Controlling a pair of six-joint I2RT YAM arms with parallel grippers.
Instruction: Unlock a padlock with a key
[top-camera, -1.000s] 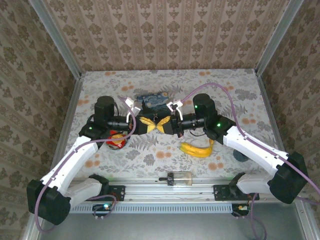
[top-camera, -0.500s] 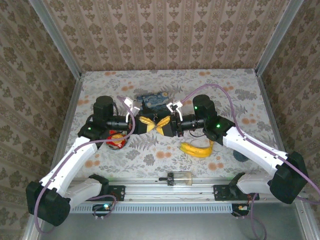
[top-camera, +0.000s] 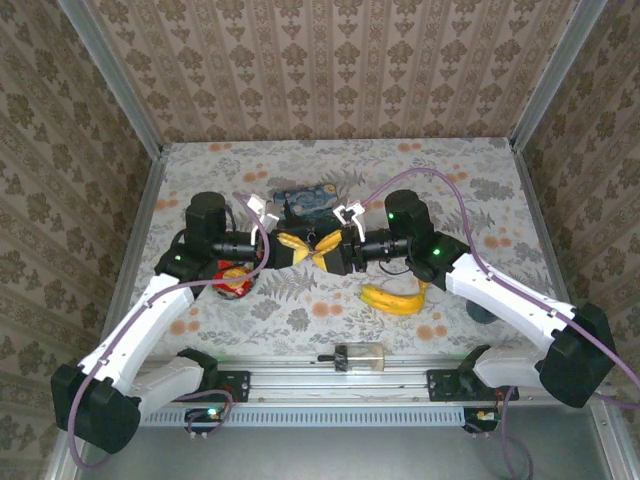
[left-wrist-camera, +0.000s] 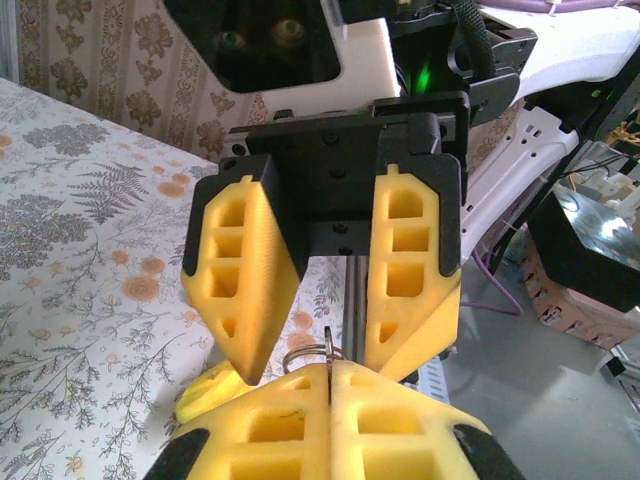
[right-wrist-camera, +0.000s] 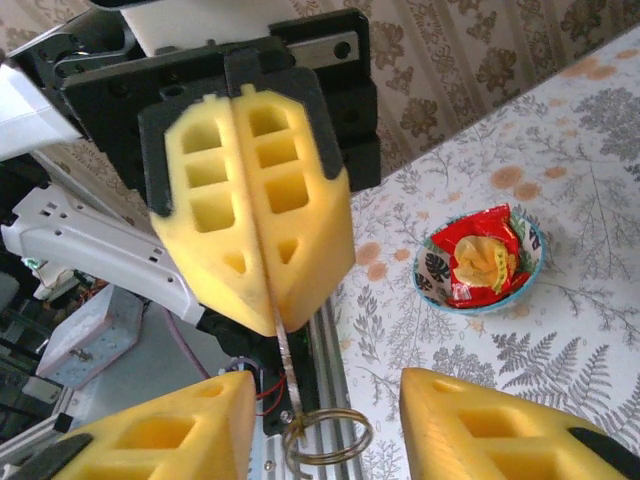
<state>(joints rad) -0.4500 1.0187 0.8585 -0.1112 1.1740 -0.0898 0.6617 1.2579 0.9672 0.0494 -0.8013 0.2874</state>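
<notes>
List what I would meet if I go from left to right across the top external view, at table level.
Bowl with a red packet → left claw, shut on the key → right claw, open → banana.

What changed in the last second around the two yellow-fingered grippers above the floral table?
The right gripper opened its jaws either side of the ring on the thin metal key. The left gripper stayed shut on it; the yellow banana and blue painted tin box did not move.

left gripper (right-wrist-camera: 265, 322): jaws closed on key (right-wrist-camera: 286, 370) | key ring (right-wrist-camera: 330, 411) hangs below | right gripper (right-wrist-camera: 328, 400): jaws apart
</notes>
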